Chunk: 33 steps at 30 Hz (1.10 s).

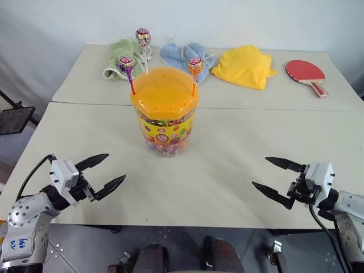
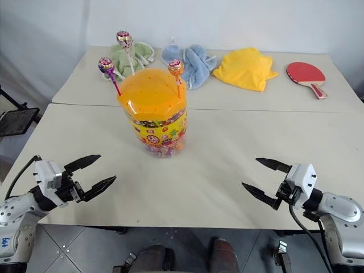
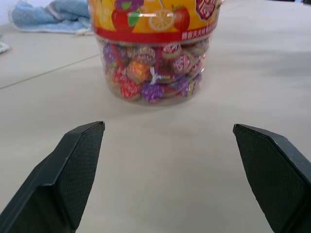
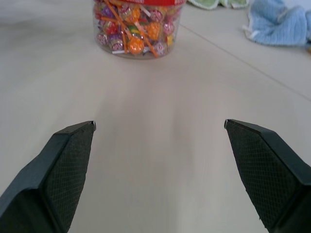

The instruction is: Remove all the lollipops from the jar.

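The jar (image 1: 165,122) stands upright in the middle of the near table, a clear tub with a cartoon label and a domed orange lid (image 1: 164,91). Three lollipops stick up from the lid: a purple one (image 1: 125,64) at its left, a pink-silver one (image 1: 143,37) at the back, an orange one (image 1: 195,65) at its right. More wrapped candies fill the tub's bottom (image 3: 153,77). My left gripper (image 1: 108,170) is open near the table's front left, empty. Near the front right, my right gripper (image 1: 276,176) is open and empty too. Both point toward the jar, well short of it.
On the far table lie a green cloth (image 1: 122,54), a blue cloth (image 1: 185,55), a yellow cloth (image 1: 245,66) and a red table-tennis paddle (image 1: 306,73). A seam (image 1: 273,109) runs between the two tables behind the jar.
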{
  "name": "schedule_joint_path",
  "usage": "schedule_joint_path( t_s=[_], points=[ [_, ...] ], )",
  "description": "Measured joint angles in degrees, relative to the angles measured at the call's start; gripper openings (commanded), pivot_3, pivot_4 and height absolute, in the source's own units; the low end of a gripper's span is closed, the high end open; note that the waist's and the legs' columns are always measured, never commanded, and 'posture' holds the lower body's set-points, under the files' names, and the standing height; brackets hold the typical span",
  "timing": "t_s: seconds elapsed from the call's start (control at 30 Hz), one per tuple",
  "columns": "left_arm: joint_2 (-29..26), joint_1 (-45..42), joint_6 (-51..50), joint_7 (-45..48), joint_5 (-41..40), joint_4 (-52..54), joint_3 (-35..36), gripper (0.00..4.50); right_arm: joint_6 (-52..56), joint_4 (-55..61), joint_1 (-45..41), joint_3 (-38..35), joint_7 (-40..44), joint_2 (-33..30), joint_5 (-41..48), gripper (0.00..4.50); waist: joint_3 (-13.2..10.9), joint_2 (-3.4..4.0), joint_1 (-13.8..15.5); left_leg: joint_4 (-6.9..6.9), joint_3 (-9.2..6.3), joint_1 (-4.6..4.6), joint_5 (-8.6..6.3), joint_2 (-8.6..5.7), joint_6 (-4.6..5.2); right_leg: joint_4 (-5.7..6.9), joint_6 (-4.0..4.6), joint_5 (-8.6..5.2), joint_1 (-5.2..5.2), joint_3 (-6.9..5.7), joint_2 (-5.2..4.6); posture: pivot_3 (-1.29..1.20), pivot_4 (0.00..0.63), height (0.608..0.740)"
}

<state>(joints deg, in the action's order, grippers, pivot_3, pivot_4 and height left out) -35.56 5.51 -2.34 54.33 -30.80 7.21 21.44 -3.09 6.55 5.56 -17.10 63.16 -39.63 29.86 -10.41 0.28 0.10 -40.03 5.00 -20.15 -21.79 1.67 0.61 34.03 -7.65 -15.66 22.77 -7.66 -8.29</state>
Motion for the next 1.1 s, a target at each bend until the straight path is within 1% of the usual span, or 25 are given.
schedule_joint_path(
  t_s=[0.17, 0.23, 0.3, 0.4, 0.5, 0.57, 0.63, 0.73, 0.87, 1.0, 1.1],
  points=[
    [-2.36, -0.36, -6.32, 1.53, -5.08, 1.98, 0.28, 4.50, 2.53, 1.45, -0.20, -0.17, 0.05, -0.41, 1.91, 4.45, 0.00, 0.00, -0.07, 0.01, -0.01, 0.01, 0.00, 0.03, 0.00, 0.01, 0.00, 0.00, 0.01, 0.02, 0.01, 0.00, 0.150, 0.740],
    [-2.27, -2.07, -10.99, 0.68, -9.89, 1.69, 1.31, 4.50, 5.89, 4.48, -1.09, -0.18, -1.51, -0.32, 4.88, 4.45, -0.01, 0.01, -0.07, -0.02, -0.16, 0.00, 0.00, 0.11, 0.00, 0.04, 0.00, 0.00, 0.03, 0.06, 0.01, 0.00, 0.150, 0.740],
    [-1.90, -5.79, -14.78, -0.78, -15.48, 1.11, 3.95, 4.50, 9.40, 9.77, -2.73, -0.41, -3.56, -0.30, 8.65, 4.45, 0.00, 0.01, 0.01, -0.06, -0.44, 0.01, 0.00, 0.10, 0.00, 0.06, 0.00, 0.00, 0.03, 0.08, 0.00, 0.00, 0.150, 0.740],
    [-0.34, -9.74, -16.45, -1.93, -21.08, -2.73, 8.99, 4.50, 12.77, 16.80, -3.90, -2.67, -8.73, 1.31, 15.20, 4.45, 0.00, 0.01, 0.15, -0.04, -0.51, 0.01, -0.02, 0.01, -0.03, 0.12, -0.01, 0.00, 0.03, 0.03, -0.04, 0.00, 0.150, 0.740],
    [1.48, -10.77, -16.57, -1.47, -22.11, -8.41, 10.74, 4.50, 15.18, 22.09, -4.29, -4.65, -14.10, 2.97, 21.18, 4.45, 0.00, 0.01, 0.16, -0.02, -0.48, -0.02, -0.06, -0.05, -0.05, 0.10, -0.01, 0.01, 0.03, -0.04, 0.02, 0.00, 0.150, 0.740],
    [2.51, -12.64, -17.77, -0.42, -22.31, -11.83, 10.39, 4.50, 15.58, 25.24, -5.39, -5.05, -17.22, 5.76, 24.73, 4.45, -0.01, -0.04, 0.42, -0.07, -0.32, -0.08, -0.06, -0.04, -0.05, 0.10, -0.01, 0.01, 0.03, -0.08, 0.09, 0.00, 0.150, 0.740],
    [3.71, -17.02, -19.70, 0.04, -23.53, -13.09, 8.98, 4.50, 15.55, 28.13, -6.75, -5.03, -19.04, 6.85, 27.11, 4.45, -0.01, -0.07, 1.21, -0.15, -0.21, -0.10, -0.05, -0.03, -0.04, 0.10, -0.01, 0.01, 0.03, -0.01, 0.11, 0.00, 0.150, 0.740],
    [5.16, -27.73, -23.01, -0.04, -26.56, -12.84, 6.51, 4.50, 16.13, 30.68, -9.61, -4.85, -21.28, 6.96, 30.66, 4.45, 0.07, -0.27, 1.71, -0.28, -0.25, -0.14, -0.04, -0.06, -0.03, 0.09, -0.01, 0.01, -0.02, 0.03, 0.12, 0.00, 0.150, 0.740],
    [5.14, -33.90, -24.58, 0.46, -26.75, -13.86, 3.82, 4.50, 16.75, 31.64, -9.77, -4.56, -21.39, 6.50, 31.74, 4.45, 0.10, -0.29, 1.03, -0.02, 0.01, -0.01, -0.07, -0.03, -0.07, 0.08, -0.03, 0.02, 0.06, 0.06, 0.18, 0.00, 0.150, 0.740],
    [5.32, -40.28, -23.63, 3.44, -22.77, -19.94, 0.03, 4.50, 16.94, 32.95, -9.46, -3.07, -20.88, 6.33, 30.69, 4.45, 0.09, -0.30, 0.71, -0.02, 0.10, -0.07, -0.08, 0.08, -0.11, 0.06, -0.03, 0.02, 0.18, 0.07, 0.33, 0.00, 0.150, 0.740],
    [5.39, -44.63, -22.71, 6.18, -20.77, -22.30, -1.49, 4.50, 16.90, 33.05, -8.25, -2.48, -19.47, 5.85, 28.41, 4.45, 0.08, -0.32, 0.84, -0.07, 0.19, -0.08, -0.08, 0.07, -0.11, -0.01, -0.03, 0.02, 0.18, 0.16, 0.33, 0.00, 0.150, 0.740]
  ],
)
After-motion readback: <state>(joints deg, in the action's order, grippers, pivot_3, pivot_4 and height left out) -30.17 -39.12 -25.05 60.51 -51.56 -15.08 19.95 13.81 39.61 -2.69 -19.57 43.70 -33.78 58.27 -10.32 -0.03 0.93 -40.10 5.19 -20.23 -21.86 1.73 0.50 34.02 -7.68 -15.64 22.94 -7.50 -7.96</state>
